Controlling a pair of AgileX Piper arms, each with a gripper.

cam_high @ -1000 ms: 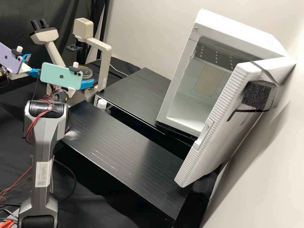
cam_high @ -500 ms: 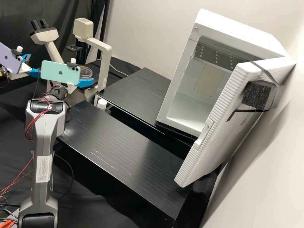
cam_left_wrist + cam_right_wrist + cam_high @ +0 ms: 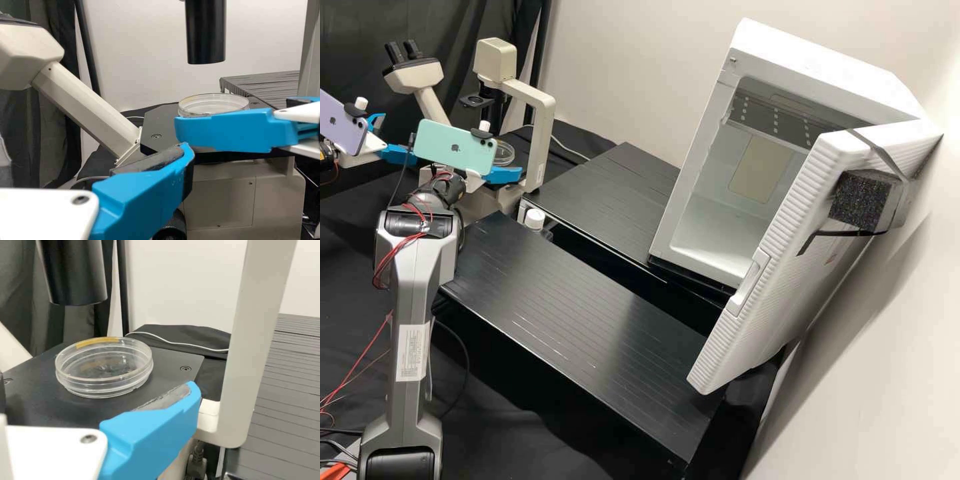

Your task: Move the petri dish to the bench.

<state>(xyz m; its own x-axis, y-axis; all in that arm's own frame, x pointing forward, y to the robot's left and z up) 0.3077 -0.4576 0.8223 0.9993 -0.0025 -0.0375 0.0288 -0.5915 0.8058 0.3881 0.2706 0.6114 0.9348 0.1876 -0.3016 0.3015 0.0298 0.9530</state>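
Petri dish [image 3: 104,370] lies flat on the black microscope stage [image 3: 513,185], beneath a black tube [image 3: 75,275], presumably where it was being viewed; a yellow strip [image 3: 97,342] runs along its rim. Right claw [image 3: 503,175] is at the stage, jaws apart, nothing gripped; the wide spread looks meant to let it take the dish by its sides, level. Left claw [image 3: 399,137] is also open and empty beside the microscope [image 3: 440,113], possibly held off so the other arm has room. Step in hand, my judgement: lining up the grasp; the transfer to the counter [image 3: 580,313] is not yet done. View comparison: right wrist view gives a gap between the dish and one finger, near the pale post [image 3: 255,340]. Left wrist view lays a finger of the right claw across the dish's near wall, so contact on that side cannot be told. High view puts the teal phone [image 3: 455,147] over part of that claw, but adds the route to the counter. Risk: clipping the post or tilting the dish on lifting.
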